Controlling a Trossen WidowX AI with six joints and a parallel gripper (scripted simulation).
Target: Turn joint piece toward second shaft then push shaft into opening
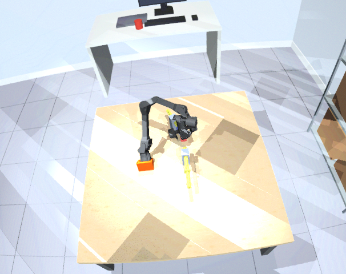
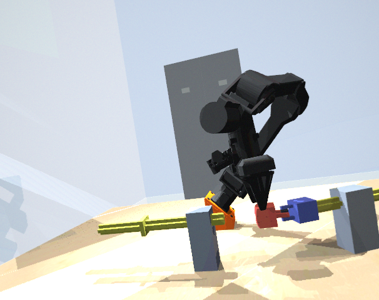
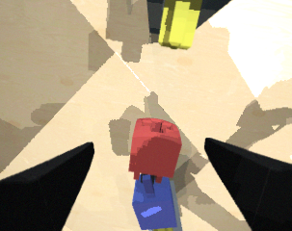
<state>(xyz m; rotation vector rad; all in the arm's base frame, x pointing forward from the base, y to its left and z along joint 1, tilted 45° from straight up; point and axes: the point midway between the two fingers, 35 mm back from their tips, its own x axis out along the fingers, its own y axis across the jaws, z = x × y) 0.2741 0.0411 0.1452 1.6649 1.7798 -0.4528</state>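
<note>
The red joint piece (image 1: 183, 140) (image 2: 266, 215) (image 3: 155, 149) hangs on the blue hinge part (image 2: 304, 210) (image 3: 154, 204) at the end of the fixed yellow shaft (image 2: 327, 204), which runs through a grey block (image 2: 358, 219). Its opening faces roughly toward the second yellow shaft (image 1: 187, 173) (image 2: 165, 222) (image 3: 180, 24); exact alignment cannot be told. The second shaft passes through its own grey block (image 2: 202, 242), its tip short of the joint piece with a gap between. My gripper (image 2: 261, 205) (image 3: 149, 144) is open and empty, its fingers apart on either side of the joint piece and close above it.
The second shaft carries a yellow collar (image 2: 145, 225) on its outer side. The arm's orange base (image 1: 145, 165) (image 2: 226, 219) stands on the wooden table (image 1: 117, 191), to the left of the shafts in the top view. A white desk (image 1: 123, 36) stands behind the table.
</note>
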